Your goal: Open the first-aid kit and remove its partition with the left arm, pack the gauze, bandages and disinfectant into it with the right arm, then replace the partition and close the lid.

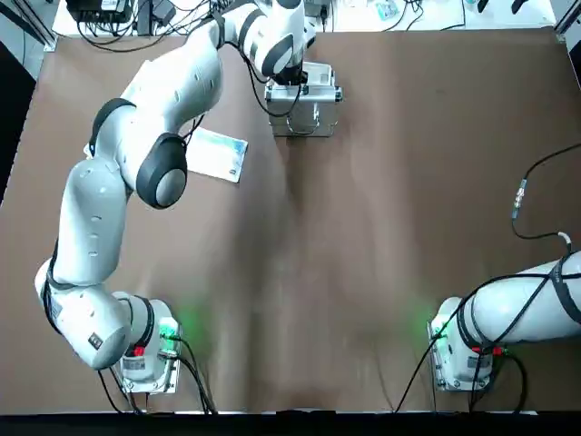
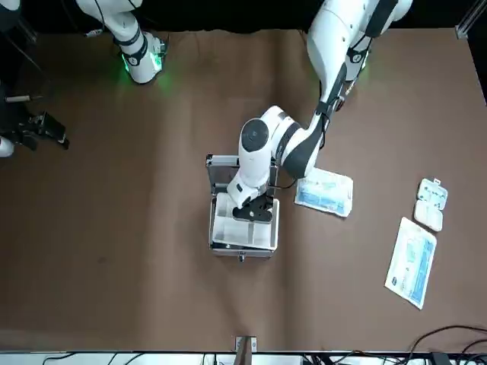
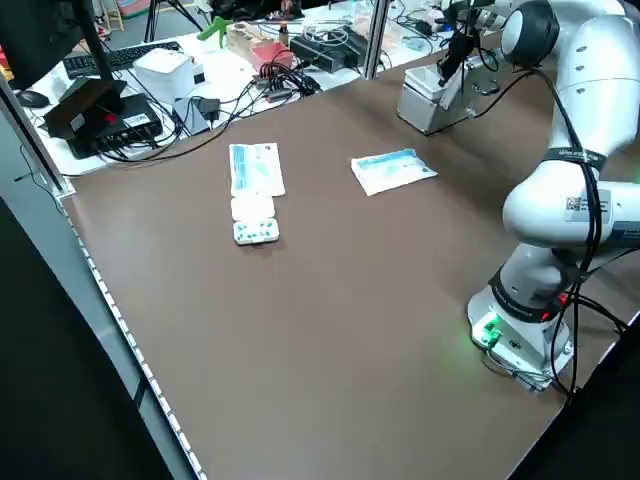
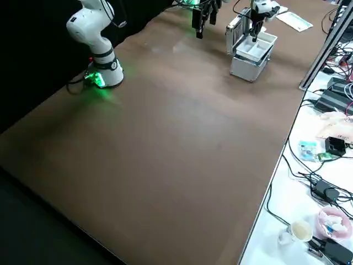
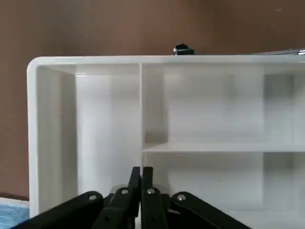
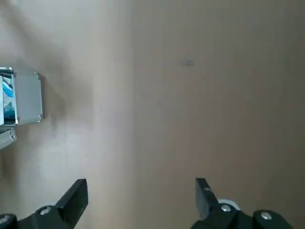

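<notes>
Left tool (image 2: 251, 210), fingers pinched together, sits over the open first-aid kit (image 2: 242, 247) on its white partition (image 5: 143, 109), near the partition's middle; right tool (image 6: 138, 200) open, parked.

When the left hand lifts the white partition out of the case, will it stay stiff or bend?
The partition probably stays stiff: its moulded walls and dividers look rigid. It seems light, thin-walled plastic. The left hand is shut on one wall only, so it may tilt when lifted from the first-aid kit.

First-aid kit (image 2: 243, 247): silver case near table's middle, lid (image 2: 219, 171) open, standing upright. White partition (image 5: 143, 119) held just above the case, compartments empty. Left pincer (image 5: 141, 179) pinched on its wall.
</notes>
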You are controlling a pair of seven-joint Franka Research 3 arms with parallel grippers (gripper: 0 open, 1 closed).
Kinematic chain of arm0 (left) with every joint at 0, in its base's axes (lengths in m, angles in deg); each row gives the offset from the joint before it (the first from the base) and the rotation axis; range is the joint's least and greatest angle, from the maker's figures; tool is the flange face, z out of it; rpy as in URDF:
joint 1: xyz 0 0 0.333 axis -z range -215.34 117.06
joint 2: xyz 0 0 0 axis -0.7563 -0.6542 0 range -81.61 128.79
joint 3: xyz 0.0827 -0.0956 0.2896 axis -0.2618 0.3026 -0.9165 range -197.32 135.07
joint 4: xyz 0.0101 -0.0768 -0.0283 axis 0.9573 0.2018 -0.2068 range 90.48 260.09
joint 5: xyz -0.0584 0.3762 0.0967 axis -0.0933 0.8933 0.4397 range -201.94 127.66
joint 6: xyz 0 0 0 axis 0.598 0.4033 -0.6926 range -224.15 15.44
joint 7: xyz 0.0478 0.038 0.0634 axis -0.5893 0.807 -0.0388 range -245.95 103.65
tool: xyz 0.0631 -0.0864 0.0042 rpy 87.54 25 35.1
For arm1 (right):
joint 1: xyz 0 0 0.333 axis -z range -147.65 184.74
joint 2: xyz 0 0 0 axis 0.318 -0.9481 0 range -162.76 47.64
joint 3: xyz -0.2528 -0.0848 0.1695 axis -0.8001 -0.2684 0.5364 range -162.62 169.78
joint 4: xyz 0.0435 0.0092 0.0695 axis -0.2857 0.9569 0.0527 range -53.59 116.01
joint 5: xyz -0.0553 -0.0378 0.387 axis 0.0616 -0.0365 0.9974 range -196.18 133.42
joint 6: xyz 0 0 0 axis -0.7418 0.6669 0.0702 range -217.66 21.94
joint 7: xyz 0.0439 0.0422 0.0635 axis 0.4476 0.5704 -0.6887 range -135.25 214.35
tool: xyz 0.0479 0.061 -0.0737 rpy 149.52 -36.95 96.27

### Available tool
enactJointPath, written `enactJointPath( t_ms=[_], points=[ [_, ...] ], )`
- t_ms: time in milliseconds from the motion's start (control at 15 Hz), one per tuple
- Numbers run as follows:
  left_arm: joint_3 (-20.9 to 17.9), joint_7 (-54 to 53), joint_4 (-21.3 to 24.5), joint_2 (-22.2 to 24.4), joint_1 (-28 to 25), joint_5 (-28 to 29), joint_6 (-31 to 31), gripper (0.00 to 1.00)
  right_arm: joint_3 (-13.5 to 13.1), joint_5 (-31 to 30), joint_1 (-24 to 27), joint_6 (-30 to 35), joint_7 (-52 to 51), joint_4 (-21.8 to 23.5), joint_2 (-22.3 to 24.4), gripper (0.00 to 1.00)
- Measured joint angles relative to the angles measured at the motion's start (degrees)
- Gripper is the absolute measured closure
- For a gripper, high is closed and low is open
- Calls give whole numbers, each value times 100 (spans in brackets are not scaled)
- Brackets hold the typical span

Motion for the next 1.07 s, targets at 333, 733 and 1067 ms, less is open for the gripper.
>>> enactJointPath(
  t_ms=[333, 733, 1067],
  points=[
    [5, 68, 17, 0, 0, -13, -36, 97, 2, -37, 0, 23, 0, 2, 0, 0],
    [52, 208, 75, -6, 2, -14, -133, 97, 14, -163, -15, 73, 0, 2, 0, 0],
    [55, 212, 90, -20, 2, -14, -238, 97, 16, -164, -29, 79, 1, 2, 0, 0]
  ],
)
